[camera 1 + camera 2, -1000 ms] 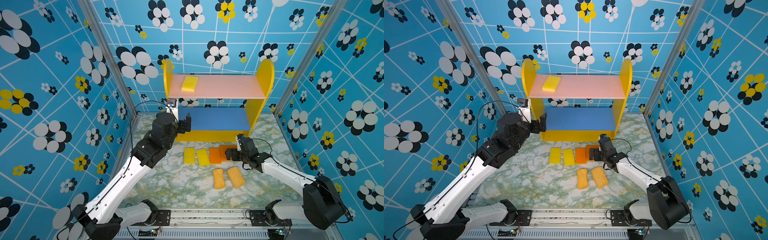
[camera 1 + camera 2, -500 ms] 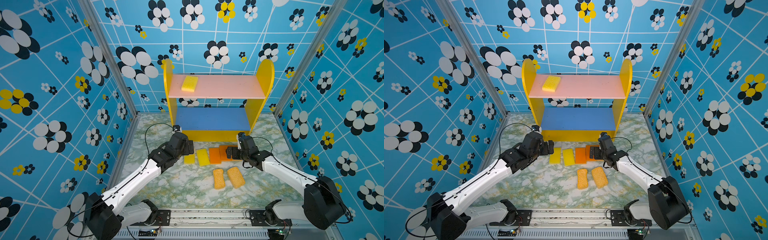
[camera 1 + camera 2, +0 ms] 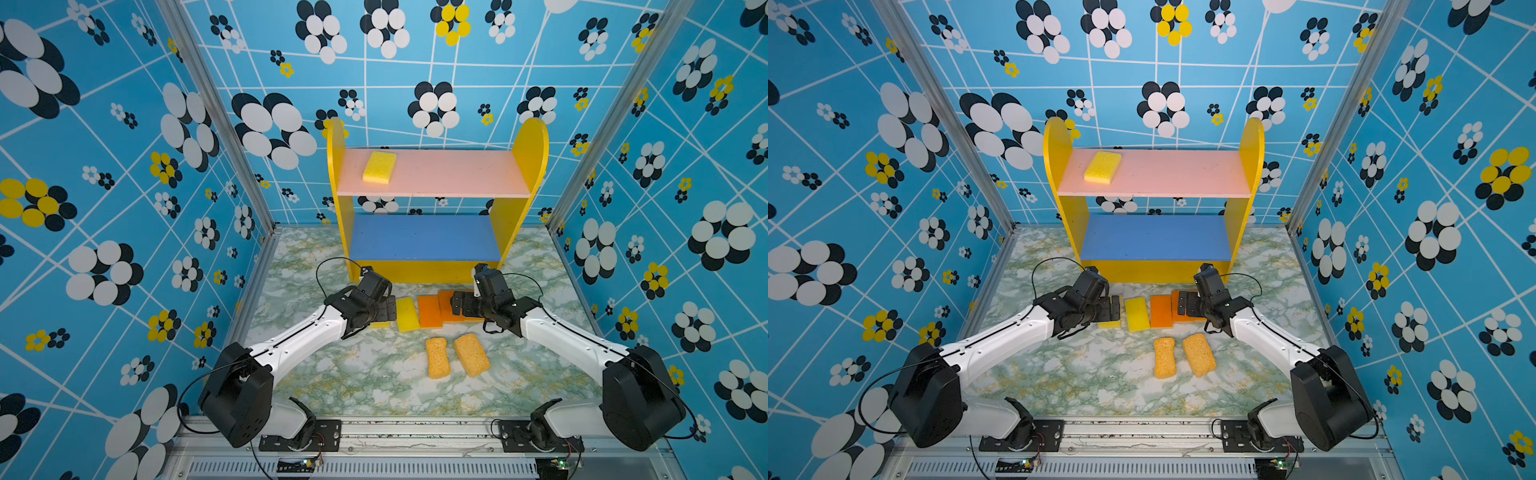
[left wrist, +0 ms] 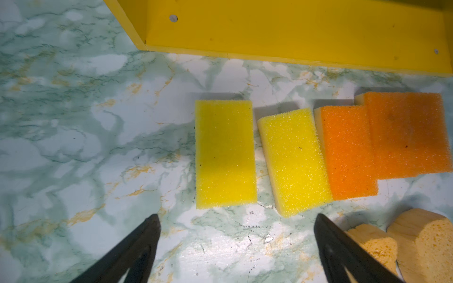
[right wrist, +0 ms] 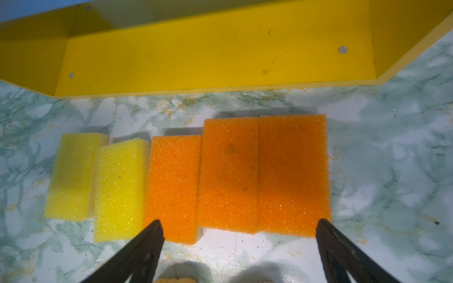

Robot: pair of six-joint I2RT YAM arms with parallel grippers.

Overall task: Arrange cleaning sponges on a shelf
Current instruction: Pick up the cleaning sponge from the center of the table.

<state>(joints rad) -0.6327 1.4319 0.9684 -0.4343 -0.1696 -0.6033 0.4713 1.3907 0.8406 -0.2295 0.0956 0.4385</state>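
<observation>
With both pincers spread wide and empty — the left pincer (image 4: pixel 237 220) over the yellow sponges (image 4: pixel 225 154), the right pincer (image 5: pixel 239 224) over the touching orange sponges (image 5: pixel 291 171) on the counter (image 3: pixel 361 374) before the shelf (image 3: pixel 428 170) — closing could pinch two at once.

Bright, even light; warped edges.

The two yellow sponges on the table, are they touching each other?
Apart. The left wrist view shows a strip of marble between the end yellow sponge and its yellow neighbour.
</observation>
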